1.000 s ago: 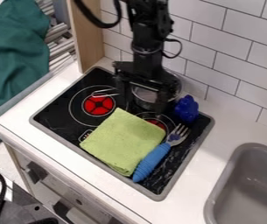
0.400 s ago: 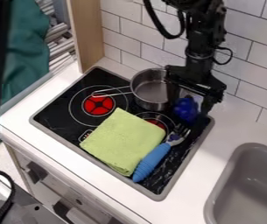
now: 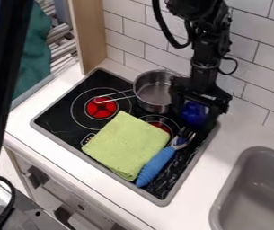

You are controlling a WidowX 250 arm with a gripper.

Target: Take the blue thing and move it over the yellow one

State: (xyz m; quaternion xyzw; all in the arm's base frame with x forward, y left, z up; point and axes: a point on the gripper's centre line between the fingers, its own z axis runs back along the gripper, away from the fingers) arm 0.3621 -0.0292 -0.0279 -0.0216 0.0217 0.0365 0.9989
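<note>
Dark-blue thing (image 3: pixel 194 112) sits between the parted jaws of the gripper (image 3: pixel 194 120).

Worktop (image 3: pixel 241 132): white, with a black cooktop (image 3: pixel 58 117) in a grey rim. Two red burner discs (image 3: pixel 97 109) noted on the cooktop. Metal pot (image 3: pixel 156 93) upright at the cooktop's rear, its thin wire handle extending over the left disc. Fork (image 3: pixel 156 166) with blue grip lying at a diagonal, tines toward the rear. Grey sink (image 3: pixel 236 184) set to the right. White tiled wall (image 3: pixel 256 67) behind; wooden panel (image 3: pixel 90 36) at rear left; dark green fabric (image 3: pixel 34 65) beyond it. Dark knobs (image 3: pixel 38 177) on the front face.
</note>
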